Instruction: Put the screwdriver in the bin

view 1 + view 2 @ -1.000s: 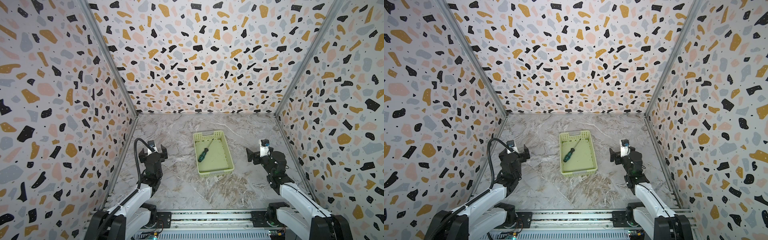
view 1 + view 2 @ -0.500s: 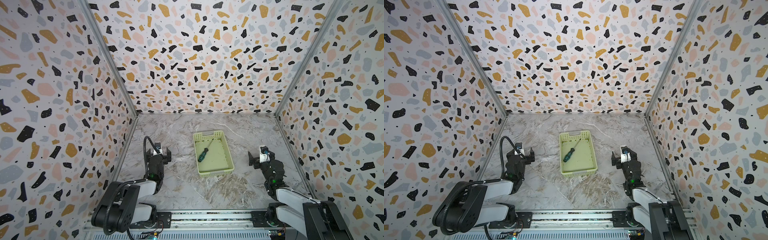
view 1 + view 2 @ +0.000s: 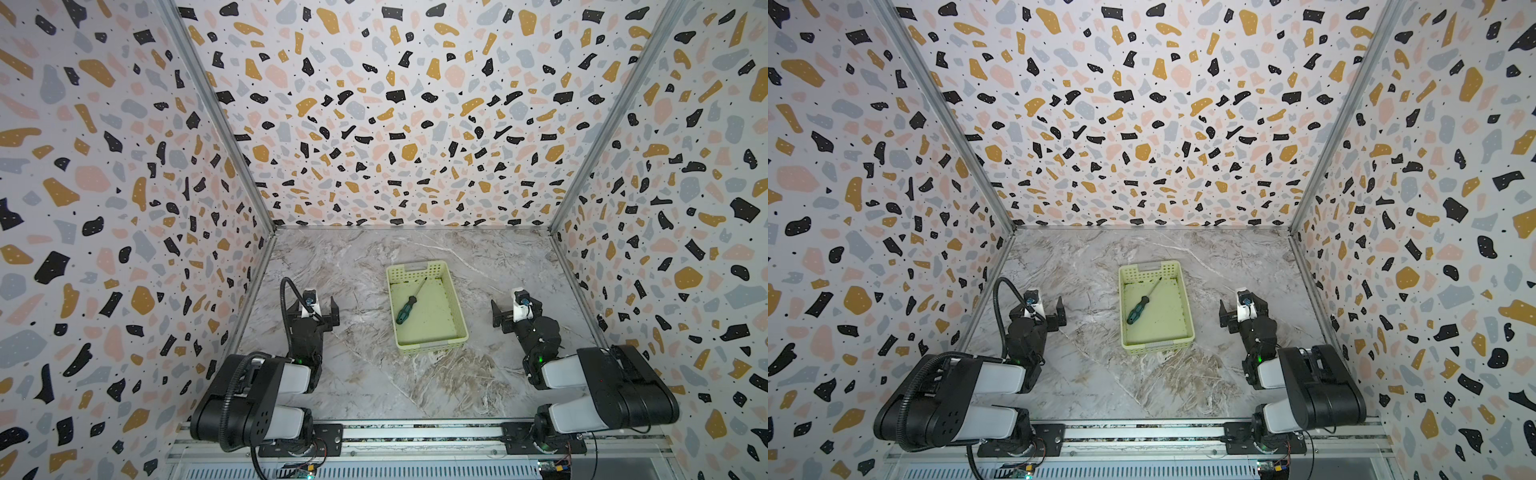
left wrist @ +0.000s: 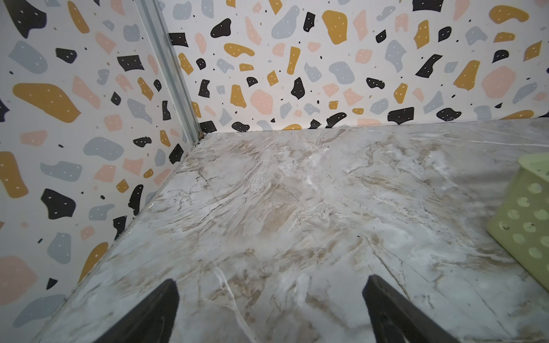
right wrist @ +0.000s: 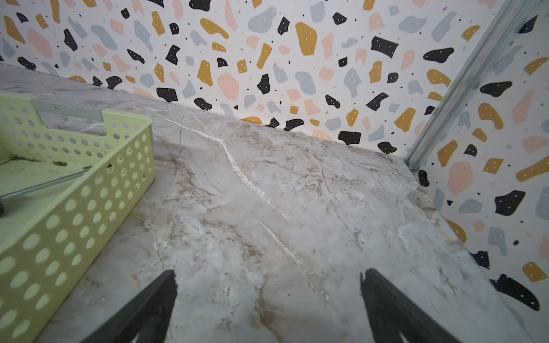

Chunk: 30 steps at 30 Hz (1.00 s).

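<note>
You see the marble table (image 3: pixel 374 374) inside the speckled walls (image 3: pixel 395 124). The bin (image 3: pixel 432 340) is your landmark, and it sits on the table near the middle. Your left arm (image 3: pixel 257 395) is folded up low, to the left of the bin and closer to you. Your right arm (image 3: pixel 602 382) is folded up the same way to the right of the bin. The left gripper (image 3: pixel 316 303) is well apart from the bin, with its jaws spread wide and nothing between them. The right gripper (image 3: pixel 515 305) is also well apart from the bin, spread wide and holding nothing. The screwdriver (image 3: pixel 409 301) lies flat inside the bin, with its green handle nearer you and its thin tip toward the far end.
</note>
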Available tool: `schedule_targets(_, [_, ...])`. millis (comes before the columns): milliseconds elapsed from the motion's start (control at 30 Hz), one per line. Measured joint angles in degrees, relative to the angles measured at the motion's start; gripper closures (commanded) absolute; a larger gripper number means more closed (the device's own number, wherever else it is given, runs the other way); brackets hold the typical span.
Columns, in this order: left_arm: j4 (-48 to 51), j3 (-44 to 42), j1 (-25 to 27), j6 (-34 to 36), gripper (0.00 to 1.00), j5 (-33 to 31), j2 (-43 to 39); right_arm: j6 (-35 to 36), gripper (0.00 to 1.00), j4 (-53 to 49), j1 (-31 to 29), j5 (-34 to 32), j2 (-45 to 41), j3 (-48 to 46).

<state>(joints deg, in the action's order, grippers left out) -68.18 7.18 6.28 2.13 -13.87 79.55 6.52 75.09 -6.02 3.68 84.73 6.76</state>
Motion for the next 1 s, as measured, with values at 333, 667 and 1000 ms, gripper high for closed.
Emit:
schedule_targets(333, [1.0, 1.1, -1.0, -1.9, 0.01, -0.7, 0.3, -4.0, 0.01, -1.5, 5.8, 6.1, 1.1, 3.5])
schedule_targets(667, [1.3, 1.3, -1.0, -3.1, 0.0, -2.8, 0.3, -5.1, 0.01, -2.3, 5.2, 4.8, 1.1, 3.7])
schedule_targets(1000, [1.5, 1.3, -1.0, -3.3, 0.0, -3.4, 0.3, -5.0, 0.01, -4.1, 3.2, 1.2, 1.1, 4.0])
